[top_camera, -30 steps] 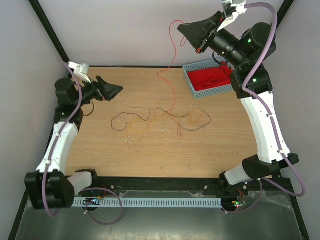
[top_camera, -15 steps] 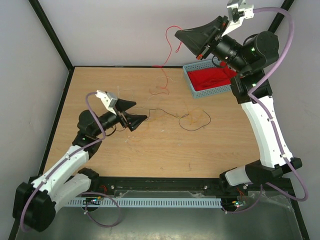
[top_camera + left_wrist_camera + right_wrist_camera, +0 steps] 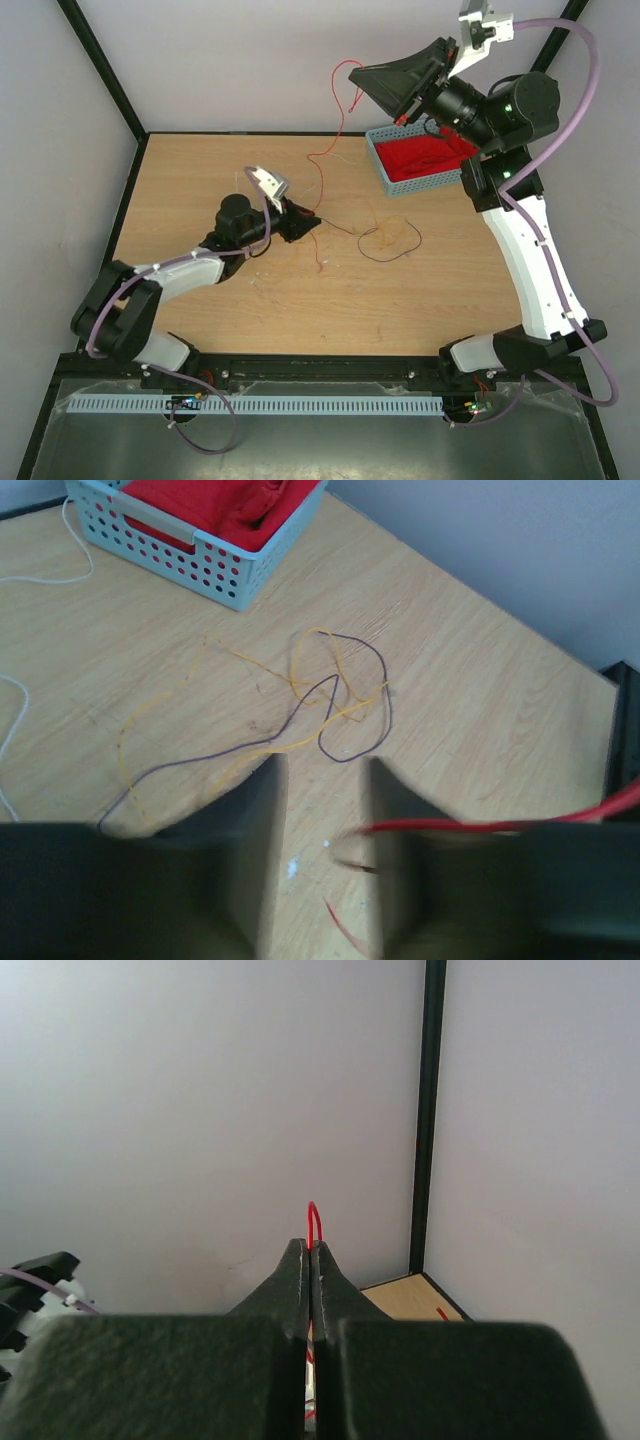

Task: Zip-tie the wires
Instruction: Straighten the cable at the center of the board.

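Right gripper (image 3: pixel 311 1252) is pinching the red wire (image 3: pixel 450 826) high at one o'clock. Left gripper (image 3: pixel 325 780), jaws apart, should be straddling it squarely, avoiding the orange and brown wires (image 3: pixel 330 695) at twelve.

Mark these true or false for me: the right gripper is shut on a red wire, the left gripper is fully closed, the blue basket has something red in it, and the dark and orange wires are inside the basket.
1. The right gripper is shut on a red wire, high above the table. True.
2. The left gripper is fully closed. False: a clear gap shows between its fingers.
3. The blue basket has something red in it. True.
4. The dark and orange wires are inside the basket. False: they lie loosely curled on the table, between the left gripper and the basket.
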`<state>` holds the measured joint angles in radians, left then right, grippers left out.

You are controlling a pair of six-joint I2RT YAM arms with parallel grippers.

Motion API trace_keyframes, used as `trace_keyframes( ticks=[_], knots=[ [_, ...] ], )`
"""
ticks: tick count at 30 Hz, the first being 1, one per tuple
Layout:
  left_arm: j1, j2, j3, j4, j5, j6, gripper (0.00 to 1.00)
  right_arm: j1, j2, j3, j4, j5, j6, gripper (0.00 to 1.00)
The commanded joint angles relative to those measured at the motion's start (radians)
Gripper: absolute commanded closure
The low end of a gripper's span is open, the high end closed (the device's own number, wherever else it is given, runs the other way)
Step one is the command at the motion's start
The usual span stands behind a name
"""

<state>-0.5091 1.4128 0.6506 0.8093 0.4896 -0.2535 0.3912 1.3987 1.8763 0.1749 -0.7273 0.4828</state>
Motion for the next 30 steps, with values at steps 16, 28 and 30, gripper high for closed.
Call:
trace_keyframes(
  ticks=[16,28,30],
  knots=[
    [0.226,-0.312,0.157,-0.827,-0.003,0.113,1.00,0.009,-0.115,-0.178,-0.251,0.206,-0.211,1.00],
    [0.227,-0.156,0.394,-1.494,-0.180,0.229,1.00,0.092,-0.183,-0.548,-0.460,0.776,-0.404,1.00],
    [0.227,-0.097,0.424,-1.543,-0.200,0.238,1.00,0.092,-0.188,-0.614,-0.474,0.905,-0.432,1.00]
  ],
)
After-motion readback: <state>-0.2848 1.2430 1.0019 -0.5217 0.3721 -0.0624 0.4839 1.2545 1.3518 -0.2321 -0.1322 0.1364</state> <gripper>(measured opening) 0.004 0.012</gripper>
